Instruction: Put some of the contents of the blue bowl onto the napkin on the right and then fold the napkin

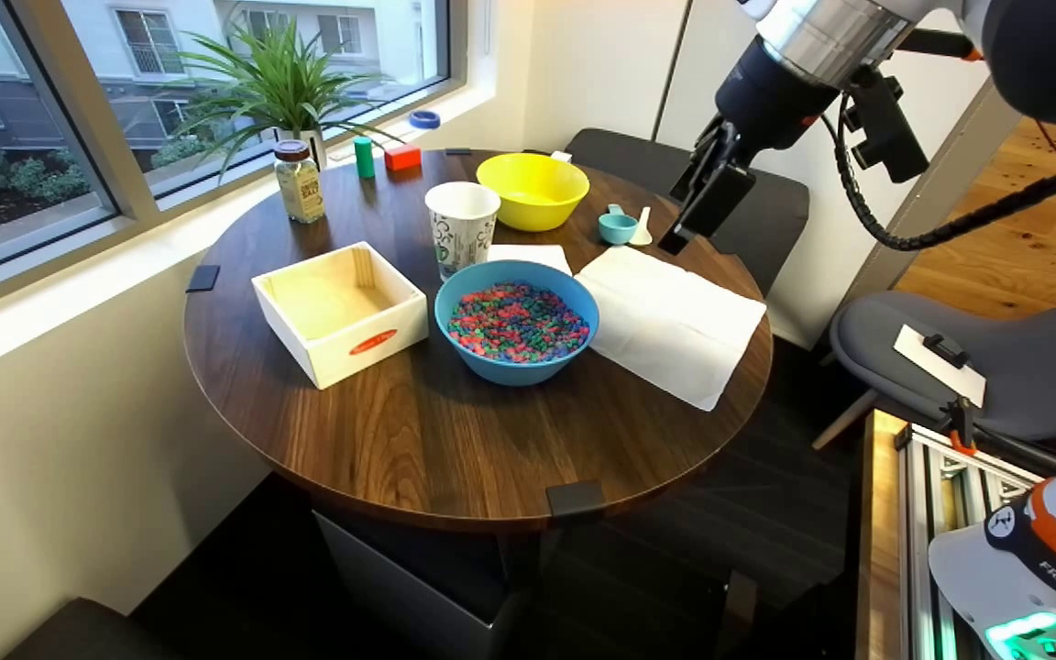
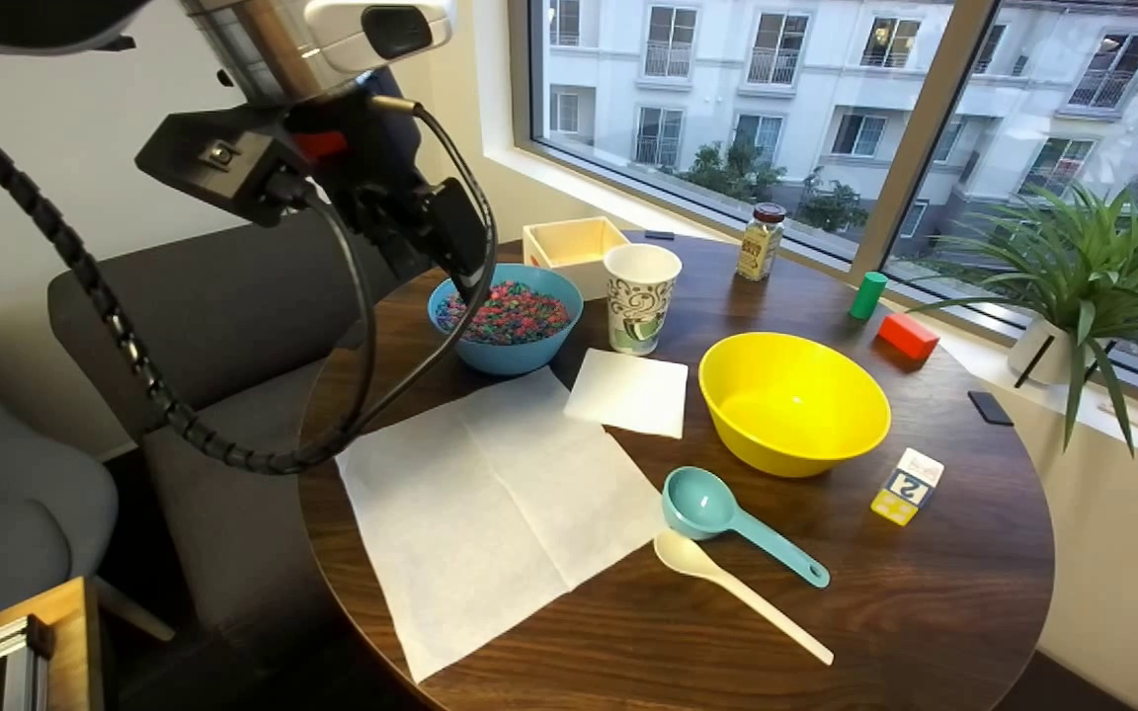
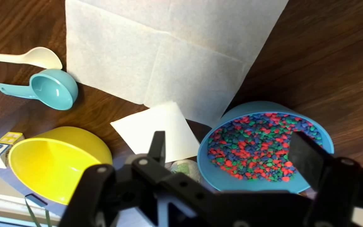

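The blue bowl (image 1: 517,371) stands upright on the round table in all views, filled with contents (image 3: 257,143) of small red, blue and green bits. Beside it a large creased napkin (image 1: 670,321) lies spread flat, on the bowl's right in an exterior view (image 1: 711,348). A smaller white napkin (image 2: 628,393) lies between the bowl and the yellow bowl. My gripper (image 3: 228,140) hangs in the air above the table, touching nothing. Its fingers (image 3: 306,157) are wide apart with nothing held between them. In an exterior view the gripper (image 2: 465,267) partly covers the blue bowl's rim.
A turquoise scoop (image 2: 699,502) and cream spoon (image 2: 685,555) lie at the large napkin's edge. Around them stand a yellow bowl (image 2: 794,395), paper cup (image 2: 640,296), wooden box (image 1: 340,312), jar (image 1: 299,181) and lettered blocks (image 2: 908,486). Red (image 2: 909,336) and green (image 2: 867,294) blocks sit near the window.
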You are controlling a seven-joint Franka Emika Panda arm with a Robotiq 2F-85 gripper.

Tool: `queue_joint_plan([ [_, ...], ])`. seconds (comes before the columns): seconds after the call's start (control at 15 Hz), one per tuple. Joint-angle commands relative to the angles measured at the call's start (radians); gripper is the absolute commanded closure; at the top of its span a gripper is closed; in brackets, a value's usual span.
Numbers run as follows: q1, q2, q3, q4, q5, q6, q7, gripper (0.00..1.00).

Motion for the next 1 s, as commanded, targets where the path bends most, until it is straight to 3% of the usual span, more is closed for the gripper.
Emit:
queue_joint_plan([
  [0.0, 0.009, 0.062, 0.01, 0.043, 0.014, 0.003, 0.019, 0.0],
  [0.8, 0.02, 0.357, 0.062, 0.232, 0.012, 0.068, 0.209, 0.0],
  [0.93, 0.027, 0.385, 0.054, 0.247, 0.056, 0.108, 0.176, 0.0],
])
